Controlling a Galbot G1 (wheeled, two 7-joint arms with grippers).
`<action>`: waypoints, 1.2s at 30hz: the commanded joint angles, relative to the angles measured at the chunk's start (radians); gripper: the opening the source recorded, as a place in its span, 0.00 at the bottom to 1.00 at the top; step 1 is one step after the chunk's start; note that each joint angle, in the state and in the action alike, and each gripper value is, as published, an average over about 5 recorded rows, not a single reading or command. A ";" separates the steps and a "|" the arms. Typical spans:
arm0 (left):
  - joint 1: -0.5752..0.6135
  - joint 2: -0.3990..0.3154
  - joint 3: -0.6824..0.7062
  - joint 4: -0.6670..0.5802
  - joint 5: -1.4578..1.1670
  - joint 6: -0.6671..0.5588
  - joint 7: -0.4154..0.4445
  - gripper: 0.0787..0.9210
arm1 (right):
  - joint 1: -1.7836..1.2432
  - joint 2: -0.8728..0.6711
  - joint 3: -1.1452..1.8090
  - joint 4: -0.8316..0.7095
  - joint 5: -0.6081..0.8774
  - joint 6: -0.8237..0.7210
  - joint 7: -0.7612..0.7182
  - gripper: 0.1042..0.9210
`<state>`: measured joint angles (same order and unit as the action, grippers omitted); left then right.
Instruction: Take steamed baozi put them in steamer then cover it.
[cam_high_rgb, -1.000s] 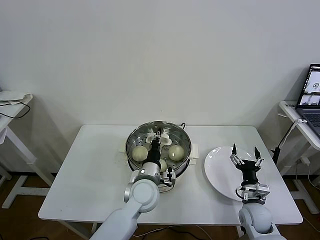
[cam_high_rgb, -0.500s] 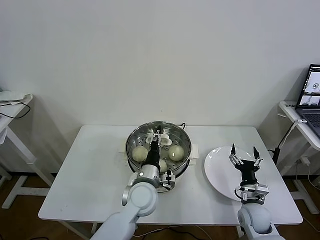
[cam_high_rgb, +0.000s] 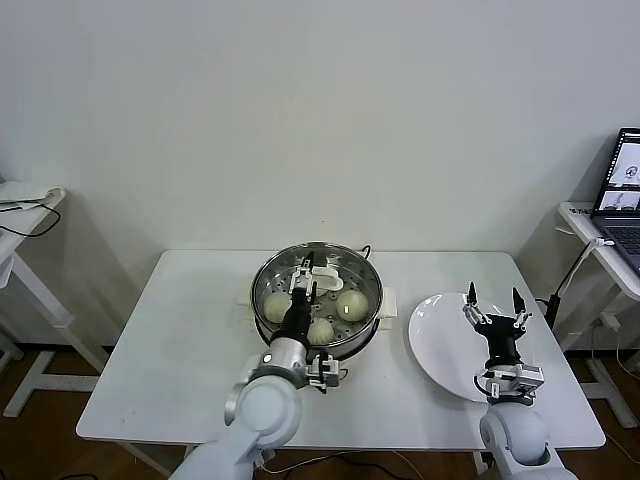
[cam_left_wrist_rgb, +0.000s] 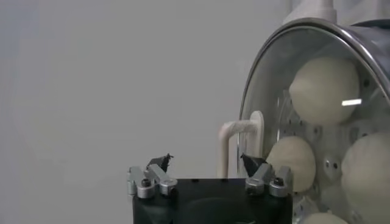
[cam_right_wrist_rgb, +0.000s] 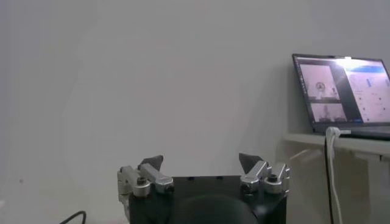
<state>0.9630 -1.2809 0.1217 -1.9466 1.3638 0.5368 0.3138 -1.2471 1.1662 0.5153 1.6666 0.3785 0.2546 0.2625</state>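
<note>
The steamer (cam_high_rgb: 264, 278) stands at the middle of the white table with the glass cover (cam_left_wrist_rgb: 263, 79) lying on it. The cover's cream-white handle (cam_high_rgb: 325, 270) (cam_left_wrist_rgb: 239, 141) stands free. Several steamed baozi (cam_high_rgb: 351, 304) (cam_left_wrist_rgb: 323, 82) show through the glass on the perforated tray. My left gripper (cam_high_rgb: 303, 282) (cam_left_wrist_rgb: 204, 159) hovers over the near half of the cover, open and holding nothing, and the handle is just beyond one fingertip. My right gripper (cam_high_rgb: 493, 302) (cam_right_wrist_rgb: 201, 159) is open and idle above the white plate (cam_high_rgb: 432, 335).
The white plate lies at the table's right, beside the steamer. A side table at the far right carries a laptop (cam_high_rgb: 625, 190) (cam_right_wrist_rgb: 341, 91), and a cable (cam_high_rgb: 575, 272) hangs from it. Another small table (cam_high_rgb: 25, 215) stands at the far left.
My left gripper has opened and let go of the cover's handle, then drawn back a little toward me. The cover stays on the steamer. My right arm has barely moved.
</note>
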 joint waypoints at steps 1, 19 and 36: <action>0.116 0.132 -0.080 -0.202 -0.078 -0.003 -0.011 0.88 | 0.003 -0.002 0.002 0.003 0.003 0.000 0.001 0.88; 0.285 0.069 -0.758 0.002 -1.317 -0.456 -0.413 0.88 | -0.058 -0.025 0.018 0.088 0.115 -0.130 -0.064 0.88; 0.383 0.016 -0.834 0.054 -1.595 -0.588 -0.234 0.88 | -0.127 0.009 0.039 0.073 0.097 -0.094 -0.098 0.88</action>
<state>1.2803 -1.2418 -0.6106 -1.9381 0.0597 0.0684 0.0448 -1.3373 1.1666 0.5456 1.7365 0.4697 0.1555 0.1902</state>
